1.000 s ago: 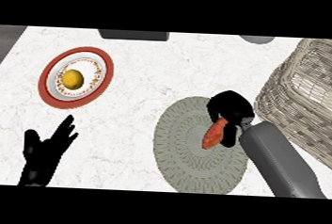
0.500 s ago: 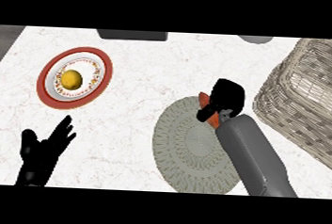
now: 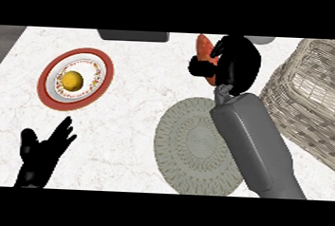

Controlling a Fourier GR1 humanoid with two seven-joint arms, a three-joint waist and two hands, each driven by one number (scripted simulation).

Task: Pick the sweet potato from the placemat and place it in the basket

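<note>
The white marbled bench [image 3: 139, 109] fills the head view, carrying everything else. At about 3 o'clock stands the woven wicker basket [image 3: 312, 100], its rim running off the right edge, its pale slatted inside showing. Next in size, the round grey-green woven placemat [image 3: 195, 147] lies at roughly 5 o'clock from the middle of the view, bare on the part that shows, while the grey right forearm [image 3: 257, 145] crosses its right side on the way up from the lower edge. At 10 o'clock sits a plate [image 3: 75, 78] with a red rim and a patterned white inner ring, and a small yellow round thing [image 3: 73, 79] rests at its centre. The right hand [image 3: 232, 63] is at about 1 o'clock, raised above the bench beyond the placemat's far edge and just left of the basket; its black fingers curl round the orange sweet potato [image 3: 204, 46], clamped on it, with the upper end of the sweet potato sticking out toward 12 o'clock. The sweet potato is off the placemat and not over the basket. The left hand [image 3: 43, 152] shows at 8 o'clock near the lower edge, fingers up and spread apart, resting, holding nothing. A dark grey object [image 3: 132, 35] lies cut off at the top edge near 12 o'clock.
</note>
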